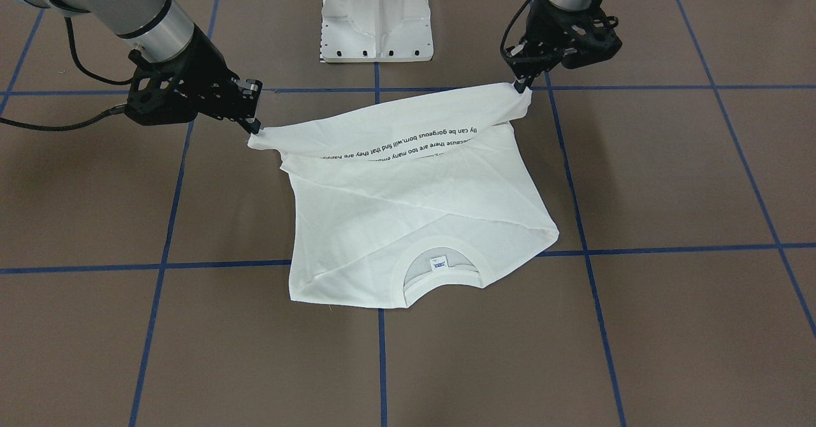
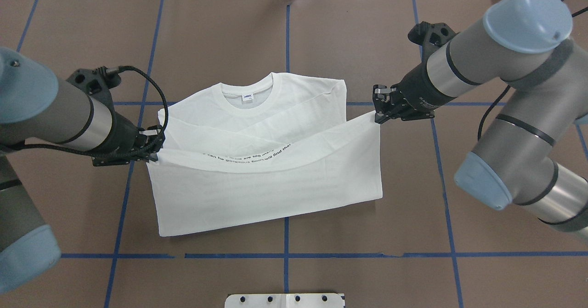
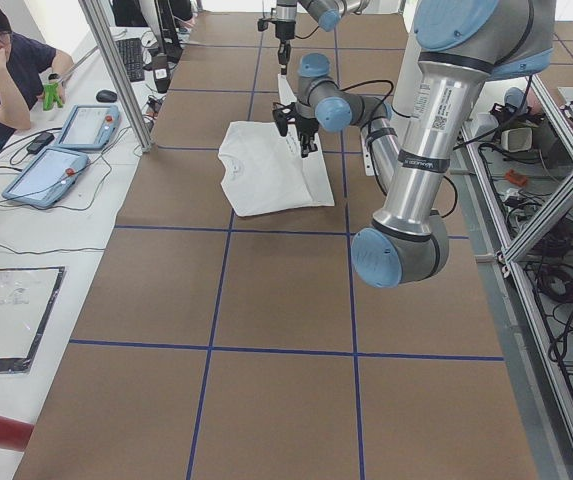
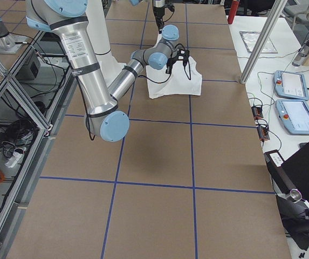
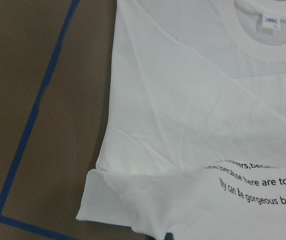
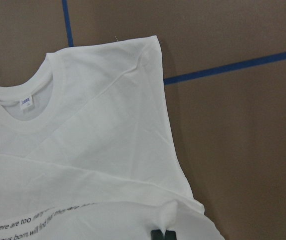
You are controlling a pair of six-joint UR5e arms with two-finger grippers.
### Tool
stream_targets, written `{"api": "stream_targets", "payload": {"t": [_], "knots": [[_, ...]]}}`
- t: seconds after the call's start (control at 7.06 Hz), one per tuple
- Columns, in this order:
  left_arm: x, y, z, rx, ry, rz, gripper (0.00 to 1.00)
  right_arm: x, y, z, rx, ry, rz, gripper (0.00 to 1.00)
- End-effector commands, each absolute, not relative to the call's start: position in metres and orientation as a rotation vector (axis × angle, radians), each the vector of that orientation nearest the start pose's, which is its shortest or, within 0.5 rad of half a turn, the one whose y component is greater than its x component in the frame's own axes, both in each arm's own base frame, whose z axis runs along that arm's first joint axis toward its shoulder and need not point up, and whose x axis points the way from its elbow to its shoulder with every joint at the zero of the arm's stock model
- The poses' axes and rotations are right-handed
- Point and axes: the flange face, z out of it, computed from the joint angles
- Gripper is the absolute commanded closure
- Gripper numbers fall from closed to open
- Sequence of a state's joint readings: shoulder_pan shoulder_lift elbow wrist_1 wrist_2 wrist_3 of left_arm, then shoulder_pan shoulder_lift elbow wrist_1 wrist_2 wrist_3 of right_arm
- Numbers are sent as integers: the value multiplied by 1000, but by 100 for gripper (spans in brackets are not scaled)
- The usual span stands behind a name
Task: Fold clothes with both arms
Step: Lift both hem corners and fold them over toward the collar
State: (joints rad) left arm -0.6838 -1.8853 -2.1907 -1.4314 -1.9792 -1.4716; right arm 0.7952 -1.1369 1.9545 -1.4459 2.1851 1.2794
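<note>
The white T-shirt (image 2: 266, 188) lies in the middle of the brown table, collar (image 2: 248, 94) and small tag at the far side, sleeves folded in. My left gripper (image 2: 155, 151) is shut on one side of the shirt and my right gripper (image 2: 378, 115) is shut on the other. Together they hold the shirt's middle raised in a fold, so the black printed text (image 2: 248, 156) shows along the lifted fold. In the front-facing view the left gripper (image 1: 521, 86) is at the right and the right gripper (image 1: 254, 127) at the left, with the shirt (image 1: 414, 223) between them.
The white pedestal base (image 1: 376, 19) stands just behind the shirt on the robot's side. Blue tape lines (image 2: 286, 32) divide the brown table. An operator (image 3: 6, 60) sits at a side desk with two tablets (image 3: 66, 150) beyond the table's far edge.
</note>
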Motion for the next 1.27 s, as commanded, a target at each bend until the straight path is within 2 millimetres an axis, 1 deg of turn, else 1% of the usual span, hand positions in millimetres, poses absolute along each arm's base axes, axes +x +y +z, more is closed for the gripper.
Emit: {"api": "stream_targets", "payload": {"t": [0.0,0.14,0.28,0.42,0.57,0.71,0.85,0.99,1.13], "knots": [[326,-434,276,-7,843,-378,100,-368,-507,229,15,-1035,152,100],[340,-449,294,6,861,-372,100,-382,-537,225,35,-1008,148,100],[347,-465,312,19,877,-378,100,-393,-562,226,34,-985,151,100],[352,-478,328,29,884,-385,100,-396,-581,228,40,-966,146,100],[349,-488,335,41,889,-391,100,-409,-604,222,37,-951,151,100],[346,-501,334,60,886,-385,100,-421,-629,225,53,-959,156,100],[348,-507,346,53,868,-389,100,-426,-637,239,55,-960,157,100],[353,-513,353,59,874,-386,100,-427,-639,242,51,-955,158,100],[360,-522,358,62,873,-387,100,-428,-640,243,51,-953,160,100]]}}
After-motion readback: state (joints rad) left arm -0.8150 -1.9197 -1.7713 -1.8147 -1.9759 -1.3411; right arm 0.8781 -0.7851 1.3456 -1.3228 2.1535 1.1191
